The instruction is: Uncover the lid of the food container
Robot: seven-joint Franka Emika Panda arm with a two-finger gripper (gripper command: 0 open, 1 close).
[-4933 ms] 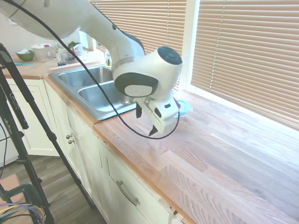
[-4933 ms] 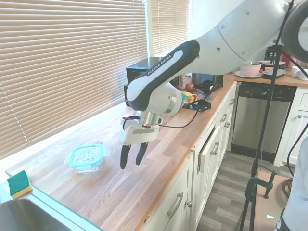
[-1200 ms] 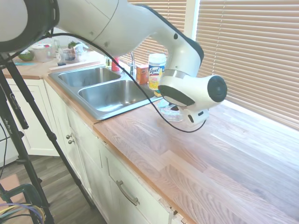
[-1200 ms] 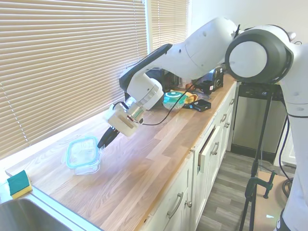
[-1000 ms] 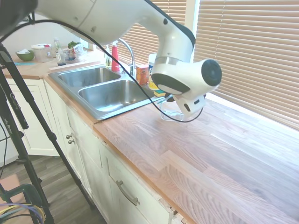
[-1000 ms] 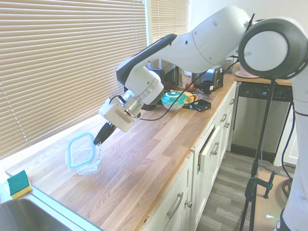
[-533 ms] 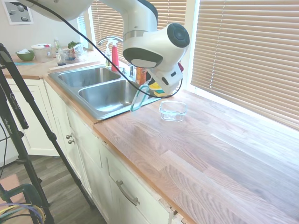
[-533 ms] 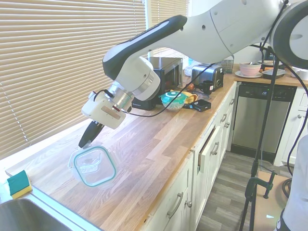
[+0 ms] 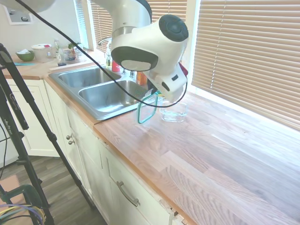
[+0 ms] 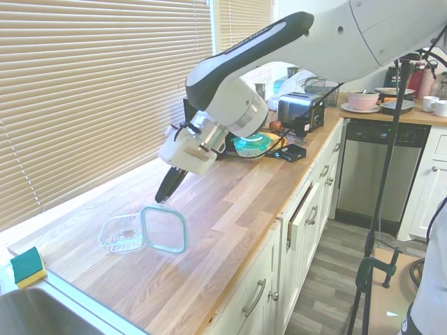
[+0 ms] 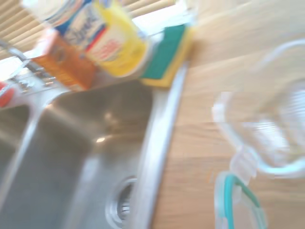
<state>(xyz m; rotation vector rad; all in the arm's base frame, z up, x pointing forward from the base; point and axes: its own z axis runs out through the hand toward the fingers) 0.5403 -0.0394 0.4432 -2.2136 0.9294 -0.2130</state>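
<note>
The lid [image 10: 165,229], with its teal rim and whitish centre, hangs on edge just above the counter, right beside the food container [image 10: 116,234]. My gripper [image 10: 164,197] is shut on the lid's upper corner, fingers pointing down. In the first exterior view the lid [image 9: 147,110] dangles under the gripper [image 9: 155,96], left of the uncovered clear glass container [image 9: 173,112]. The wrist view shows the lid [image 11: 238,202] at its bottom edge and the blurred container [image 11: 279,138] beyond it.
A double steel sink [image 9: 98,89] lies left of the container. A yellow-green sponge [image 10: 28,266] and a yellow-labelled wipes canister [image 11: 109,38] stand by the sink's rim. Appliances and bowls [image 10: 255,143] crowd the counter's far end. Blinds [image 10: 98,91] line the window behind.
The lid has come off the container. My gripper lifted it and carried it to beside the container.
</note>
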